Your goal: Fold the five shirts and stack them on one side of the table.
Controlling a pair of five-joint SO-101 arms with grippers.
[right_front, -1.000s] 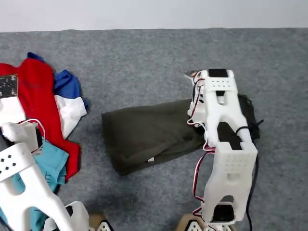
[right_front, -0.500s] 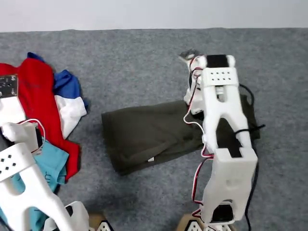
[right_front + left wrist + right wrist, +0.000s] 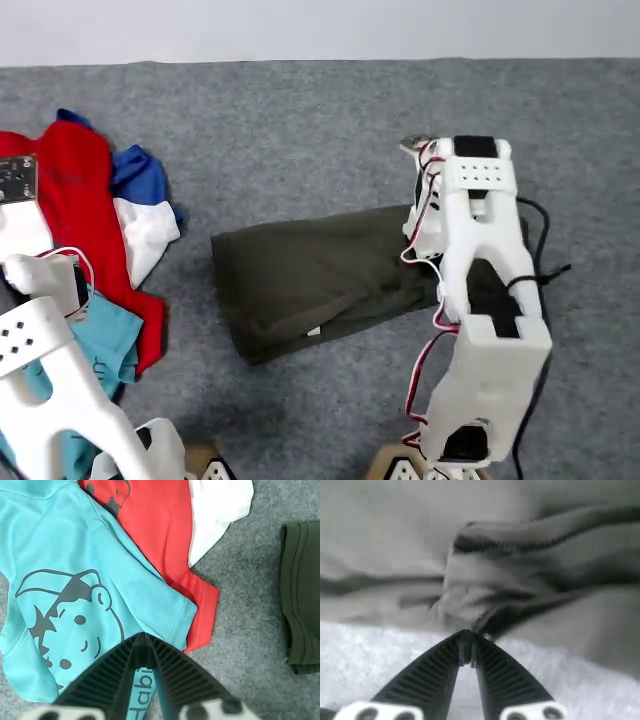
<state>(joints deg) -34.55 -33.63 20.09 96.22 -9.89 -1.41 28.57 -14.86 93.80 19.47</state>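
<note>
One grey felt-covered desk (image 3: 300,120) carries all the work.

**Workpiece.** The dark olive shirt (image 3: 310,275) lies at the centre of the desk, already gathered into a long band running from 9 o'clock to 3 o'clock. Its 3 o'clock end passes under the right arm (image 3: 485,330).

**Remaining stock.** A loose heap sits at the 9 o'clock edge of the desk and is not yet folded. It consists of:
- a red shirt (image 3: 70,190)
- a teal shirt (image 3: 105,330)
- a white shirt (image 3: 150,230)
- a blue shirt (image 3: 140,175)

**Handling.**
- Treat every shirt as light, limp and non-fragile. It will sag and drag when lifted, and it will bunch rather than slide on the felt.
- Take hold at a hem, a seam or a doubled edge, where the cloth is thickest.
- On the dark olive shirt, the stitched ridge at the 3 o'clock end is the likely best purchase.

**Arm pose.**
- The right arm enters at 6 o'clock and extends toward 12 o'clock, with its wrist pitched down over the 3 o'clock end of the band.
- The left arm (image 3: 50,380) stands at 7 o'clock, over the heap.

**Hand state.**
- The right hand (image 3: 467,637) has its jaws together, tips at a crumpled fold of the dark olive shirt. Whether any cloth is pinched between them cannot be determined.
- The left hand (image 3: 142,640) has its jaws together over the teal shirt, with nothing between them.
</note>
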